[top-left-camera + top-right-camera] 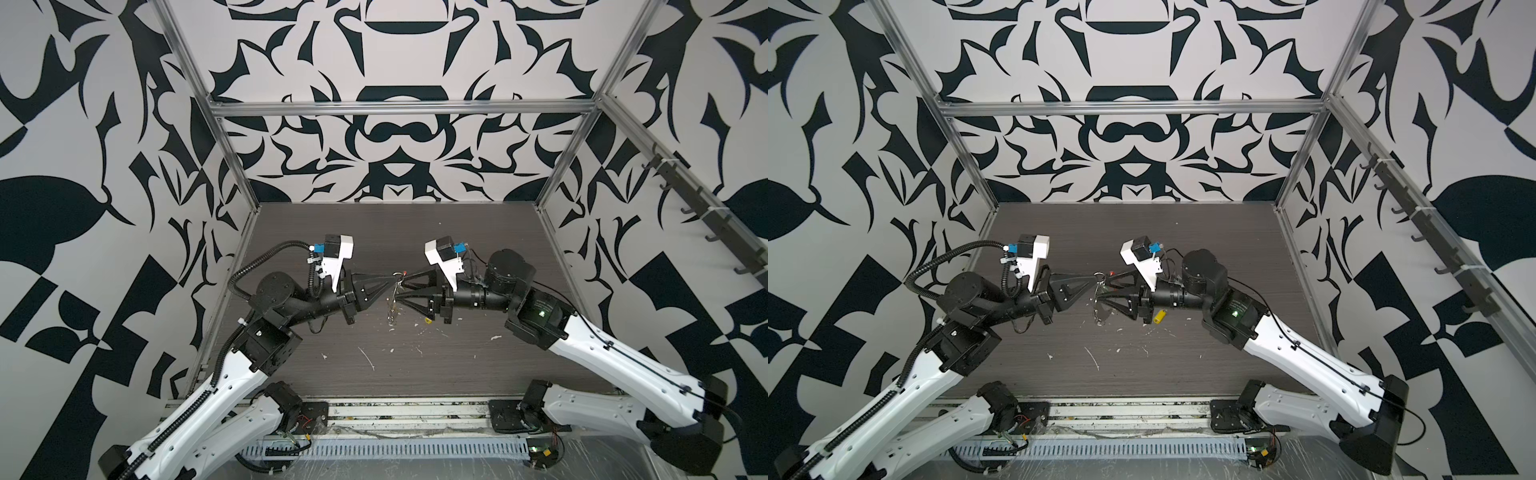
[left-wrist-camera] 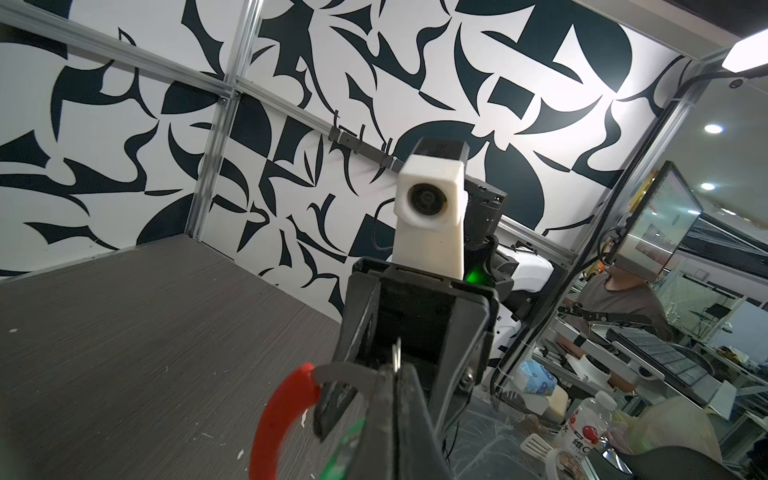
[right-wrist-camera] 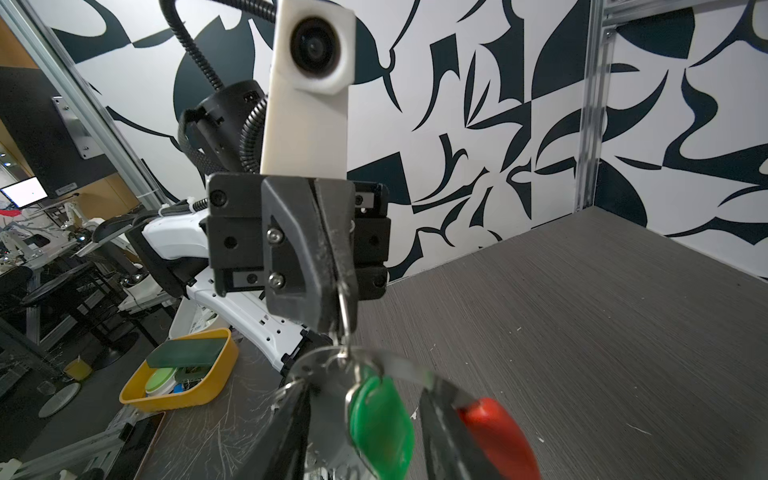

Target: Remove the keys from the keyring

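While left pincer clamps keyring, right pincer half-open straddles green key.

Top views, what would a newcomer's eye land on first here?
Two black grippers meet tip to tip above the dark wood-grain table: the left gripper shut on the thin grey metal keyring with its red sleeve, the right gripper with jaws apart. A green-headed key hangs from the ring, and a small yellow-headed key lies loose on the table under the right gripper.
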`<state>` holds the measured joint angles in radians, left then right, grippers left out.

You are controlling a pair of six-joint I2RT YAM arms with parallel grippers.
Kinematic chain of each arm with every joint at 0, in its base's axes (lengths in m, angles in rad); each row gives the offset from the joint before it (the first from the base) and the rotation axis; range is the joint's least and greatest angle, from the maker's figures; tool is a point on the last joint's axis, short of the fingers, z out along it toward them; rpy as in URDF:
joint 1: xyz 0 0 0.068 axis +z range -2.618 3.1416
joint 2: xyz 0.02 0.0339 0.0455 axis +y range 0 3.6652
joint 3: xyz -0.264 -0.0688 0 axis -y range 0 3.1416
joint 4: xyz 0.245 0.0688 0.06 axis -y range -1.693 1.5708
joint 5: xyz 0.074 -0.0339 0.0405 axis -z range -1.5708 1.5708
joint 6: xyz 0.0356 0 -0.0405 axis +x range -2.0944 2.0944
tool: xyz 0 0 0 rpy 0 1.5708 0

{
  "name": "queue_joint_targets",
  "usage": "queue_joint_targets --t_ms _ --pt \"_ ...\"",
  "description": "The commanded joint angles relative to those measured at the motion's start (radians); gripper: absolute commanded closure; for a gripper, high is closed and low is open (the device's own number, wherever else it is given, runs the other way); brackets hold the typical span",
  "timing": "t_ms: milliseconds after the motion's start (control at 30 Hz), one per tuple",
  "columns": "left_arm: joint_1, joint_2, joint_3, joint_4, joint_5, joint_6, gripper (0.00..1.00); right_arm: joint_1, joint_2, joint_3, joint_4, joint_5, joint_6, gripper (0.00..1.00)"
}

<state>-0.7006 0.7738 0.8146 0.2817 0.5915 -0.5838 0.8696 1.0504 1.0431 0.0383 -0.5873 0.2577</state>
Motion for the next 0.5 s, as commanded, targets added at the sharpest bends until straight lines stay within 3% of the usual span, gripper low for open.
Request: queue_joint_targets --t_ms 0,267,367,467 --pt "-0.002 -0.004 -0.009 0.051 0.028 -0.013 1.0 0.003 -0.005 0.03 0.024 0.023 -0.026 0.57" --pt "-0.002 -0.007 -0.01 0.055 0.037 -0.019 1.0 0.006 -0.009 0.033 0.015 0.032 -0.033 0.76" --pt "-0.002 -0.009 -0.011 0.057 0.036 -0.018 1.0 0.007 -0.006 0.034 0.016 0.027 -0.034 0.77" --pt "-0.002 -0.008 -0.011 0.056 0.037 -0.02 1.0 0.014 -0.004 0.038 0.02 0.029 -0.031 0.7"
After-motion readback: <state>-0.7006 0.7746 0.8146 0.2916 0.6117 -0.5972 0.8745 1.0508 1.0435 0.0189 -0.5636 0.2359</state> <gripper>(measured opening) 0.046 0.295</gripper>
